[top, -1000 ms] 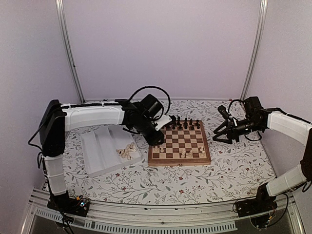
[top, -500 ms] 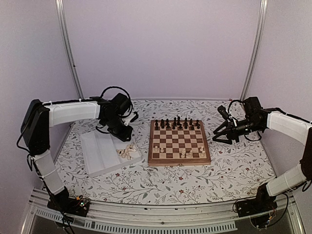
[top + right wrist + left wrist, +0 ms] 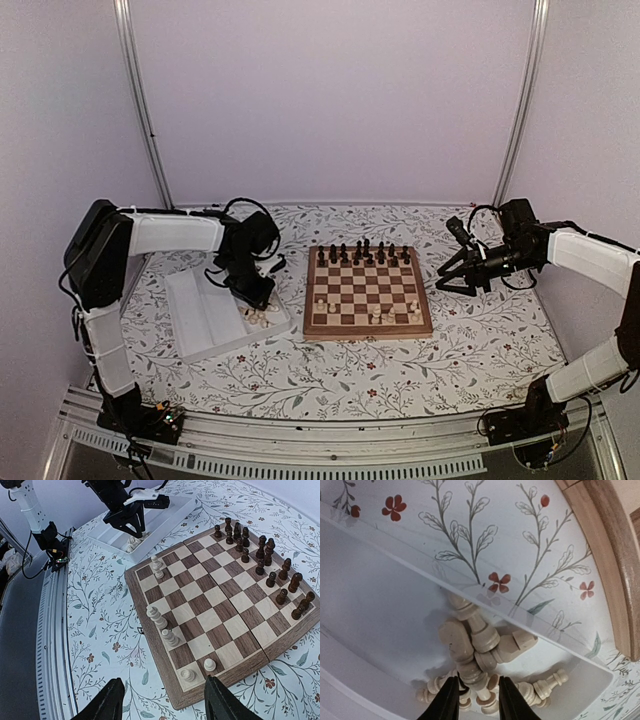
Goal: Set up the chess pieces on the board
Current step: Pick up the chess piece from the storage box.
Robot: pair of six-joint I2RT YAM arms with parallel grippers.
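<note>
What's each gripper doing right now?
Left gripper: open, lowered over the pale chess pieces in the white tray, holding nothing.
Right gripper: open, empty.

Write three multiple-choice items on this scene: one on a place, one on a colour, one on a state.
1. Where does the heap of loose pale cream wooden chessmen lie?
A. In the white plastic compartment tray
B. On the floral tablecloth
C. On the board's centre

2. What colour are the chessmen lining the far edge of the checked wooden chessboard?
A. Pale cream
B. Dark brown
C. Red

3. How is the right gripper?
A. Shut on a pawn
B. Open, empty
C. Shut, empty

Key: A, the heap lies inside the tray; B, that row on the chessboard is dark; B, the right gripper has its fingers wide apart with nothing between them.
</note>
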